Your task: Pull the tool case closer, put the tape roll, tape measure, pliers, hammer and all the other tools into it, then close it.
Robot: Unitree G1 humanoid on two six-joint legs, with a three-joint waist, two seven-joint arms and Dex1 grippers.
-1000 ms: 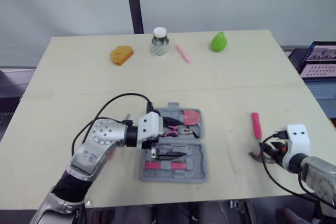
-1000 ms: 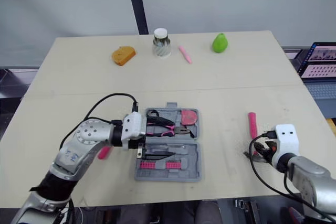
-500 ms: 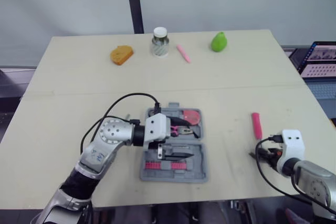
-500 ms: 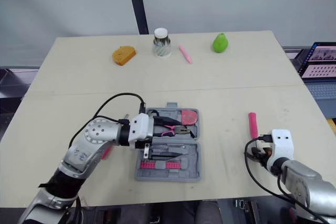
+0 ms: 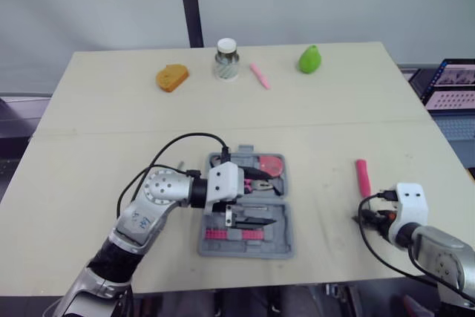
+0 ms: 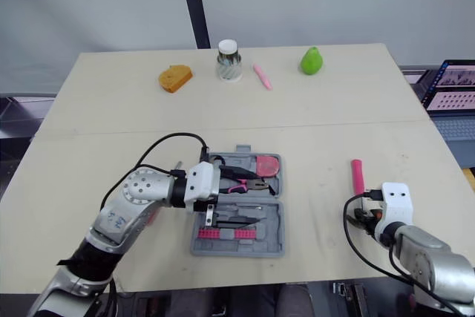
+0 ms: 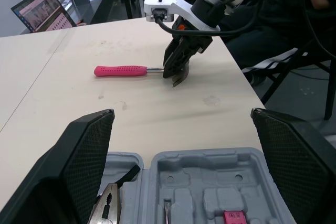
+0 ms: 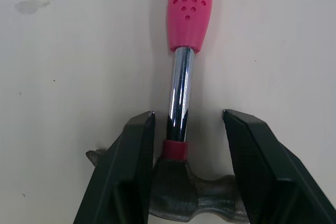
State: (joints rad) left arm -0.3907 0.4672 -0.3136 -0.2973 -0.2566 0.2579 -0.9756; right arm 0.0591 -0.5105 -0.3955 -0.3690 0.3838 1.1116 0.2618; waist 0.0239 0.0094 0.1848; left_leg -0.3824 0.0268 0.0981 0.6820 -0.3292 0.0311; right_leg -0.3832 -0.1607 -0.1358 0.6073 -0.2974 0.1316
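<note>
Though head partly hidden, pink hammer (image 8: 179, 93)

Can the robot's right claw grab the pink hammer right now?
Probably yes. The right claw is open, one finger on each side of the metal shaft of the hammer, with nothing else between them.

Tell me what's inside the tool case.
Pink-handled pliers and a pink tape measure lie in the tool case's far half, a row of pink pieces in the near half. The left pincer hangs over the middle, covering whatever lies beneath.
</note>
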